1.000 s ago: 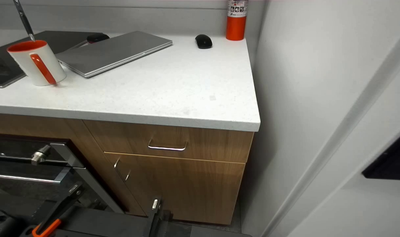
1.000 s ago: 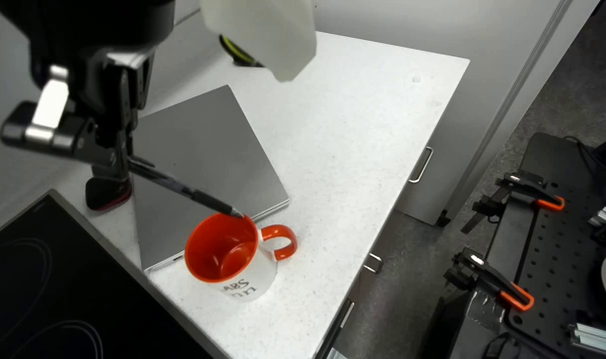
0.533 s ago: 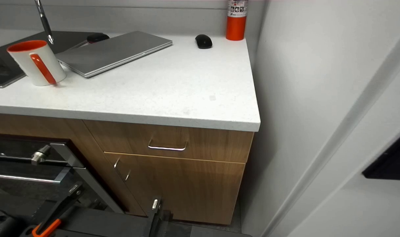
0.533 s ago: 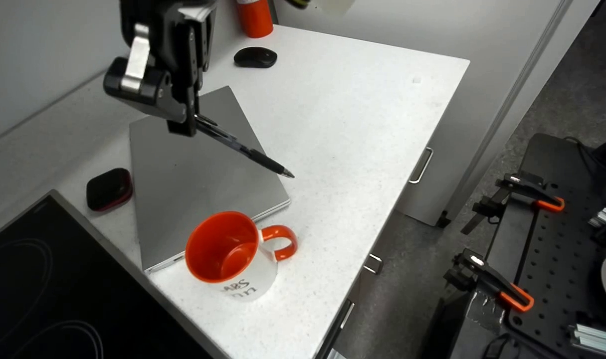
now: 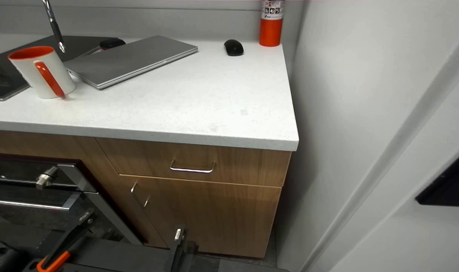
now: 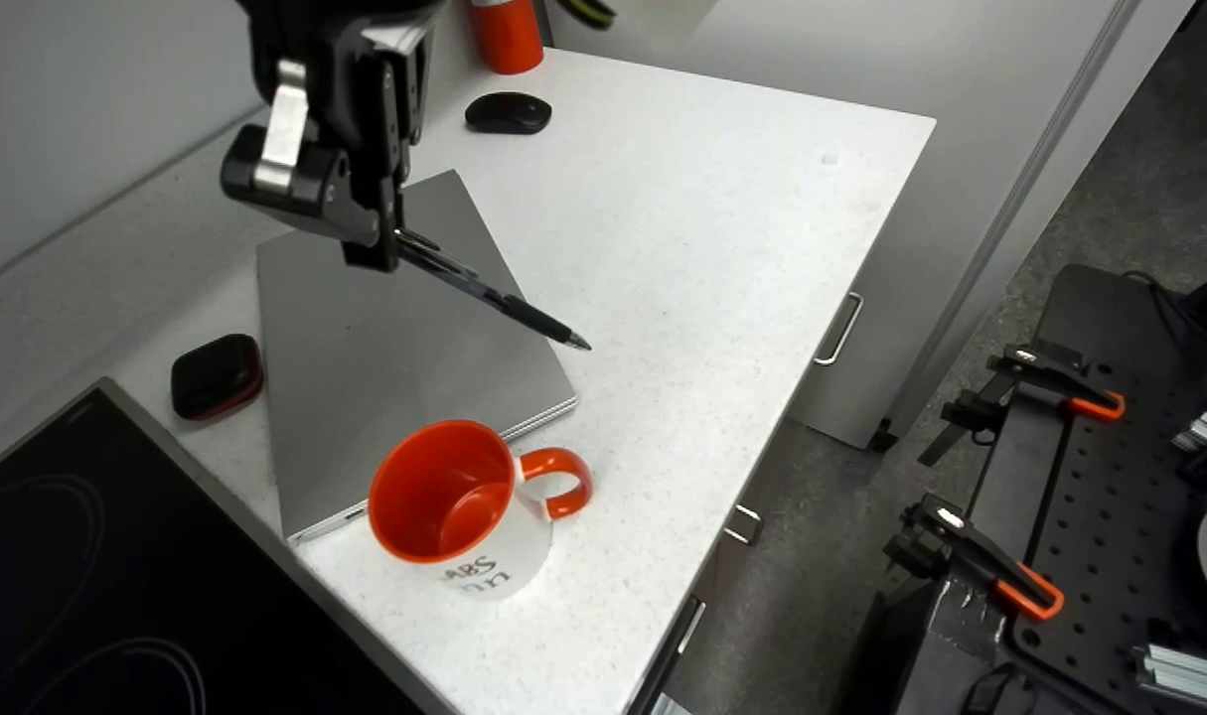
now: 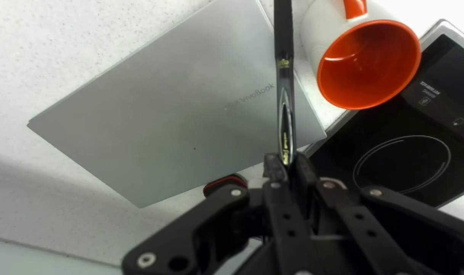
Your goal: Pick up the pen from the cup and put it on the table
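Note:
The pen [image 6: 494,296] is a thin dark stick with a silver tip. It also shows in another exterior view [image 5: 54,28] and in the wrist view [image 7: 284,76]. My gripper [image 7: 289,166] is shut on the pen's rear end; it also shows in an exterior view [image 6: 377,248]. The pen is held tilted, tip down, in the air above the laptop's area, apart from the cup. The white cup [image 5: 36,75] with orange-red inside and handle stands upright on the white table [image 5: 199,102]. It is empty in an exterior view [image 6: 509,556] and the wrist view [image 7: 369,65].
A closed grey laptop [image 6: 404,348] lies beside the cup. A black-red case [image 6: 218,377] and a black cooktop [image 6: 86,576] are near it. A black mouse [image 5: 234,47] and a red bottle [image 5: 271,32] stand towards the back, near the wall.
The gripper has carried the pen from the cup's rim away, over the laptop's side. In the last half second it has shifted only slightly. The cup has not moved.

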